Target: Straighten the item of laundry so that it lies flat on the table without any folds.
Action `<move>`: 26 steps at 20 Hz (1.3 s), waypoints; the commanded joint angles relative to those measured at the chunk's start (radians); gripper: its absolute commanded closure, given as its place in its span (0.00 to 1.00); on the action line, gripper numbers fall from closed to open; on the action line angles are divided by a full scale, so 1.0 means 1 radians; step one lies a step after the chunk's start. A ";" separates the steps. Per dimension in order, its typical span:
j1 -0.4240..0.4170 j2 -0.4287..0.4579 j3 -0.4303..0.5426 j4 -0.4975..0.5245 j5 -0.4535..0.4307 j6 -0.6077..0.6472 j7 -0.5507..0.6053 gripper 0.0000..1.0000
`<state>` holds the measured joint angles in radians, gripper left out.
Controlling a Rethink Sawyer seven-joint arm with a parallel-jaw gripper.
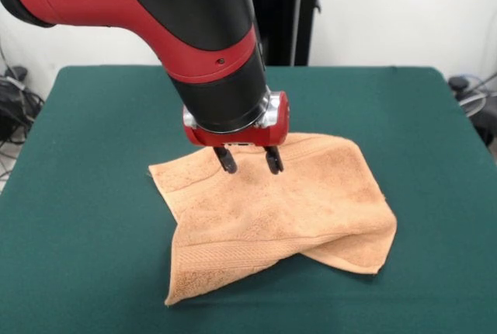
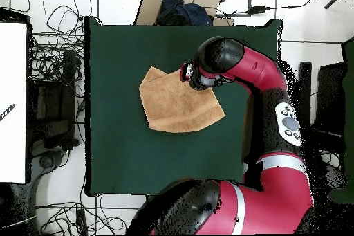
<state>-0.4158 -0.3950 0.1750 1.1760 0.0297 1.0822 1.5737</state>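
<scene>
Hovering pincer (image 1: pixel 249 161) open, fingers spread, empty, just above folded towel (image 1: pixel 287 210) on table (image 1: pixel 78 194).

towel (image 1: pixel 279 210): 1 | table (image 1: pixel 85 217): 1 | arm (image 1: pixel 194 31): 1 | fingers (image 1: pixel 227 161): 2

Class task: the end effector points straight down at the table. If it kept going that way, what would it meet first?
Most likely the towel: the open end effector hangs over it, with the table beneath the cloth. How much gap remains is unclear.
</scene>
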 commanded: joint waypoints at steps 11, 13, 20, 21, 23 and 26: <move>0.051 -0.013 -0.012 0.251 -0.029 -0.302 0.219 0.00; 0.073 -0.055 -0.027 0.328 -0.027 -0.367 0.261 0.00; 0.103 -0.081 -0.058 0.339 -0.012 -0.333 0.217 0.00; 0.105 -0.084 -0.059 0.347 -0.008 -0.338 0.214 0.00; 0.109 -0.096 -0.065 0.363 0.006 -0.336 0.216 0.00; 0.103 -0.107 -0.061 0.381 0.020 -0.329 0.203 0.00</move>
<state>-0.3173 -0.4737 0.1314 1.4245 0.0286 0.7612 1.5737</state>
